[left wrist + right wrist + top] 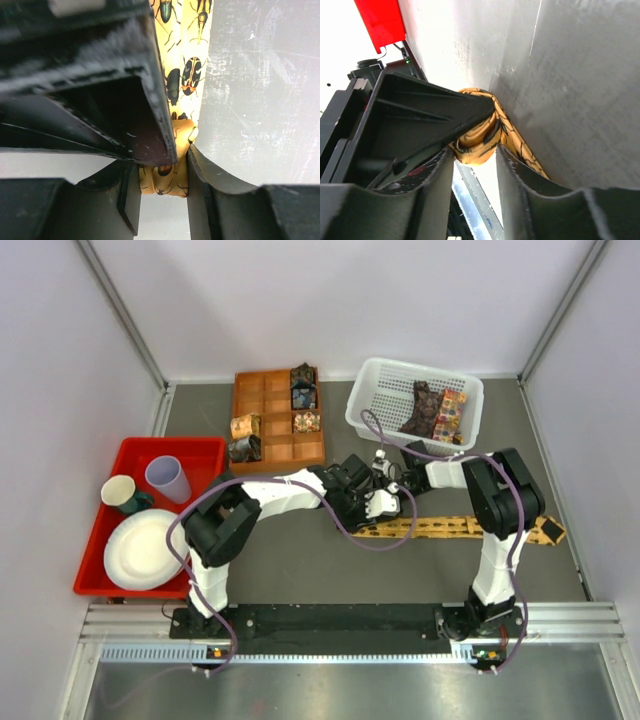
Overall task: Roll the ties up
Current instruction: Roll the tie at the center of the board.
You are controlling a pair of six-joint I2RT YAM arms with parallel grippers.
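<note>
My left gripper [161, 192] and right gripper [475, 165] each clamp golden-yellow beetle-print fabric tie [182, 85] at rolled end between fingertips; stops coil unwinding.

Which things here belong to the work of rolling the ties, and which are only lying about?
Job:
- yellow tie, gripped by left gripper and right gripper
- rolled ties in the wooden tray
- more ties in the basket

Lying about:
- red tray
- plate
- cup
- mug
</note>
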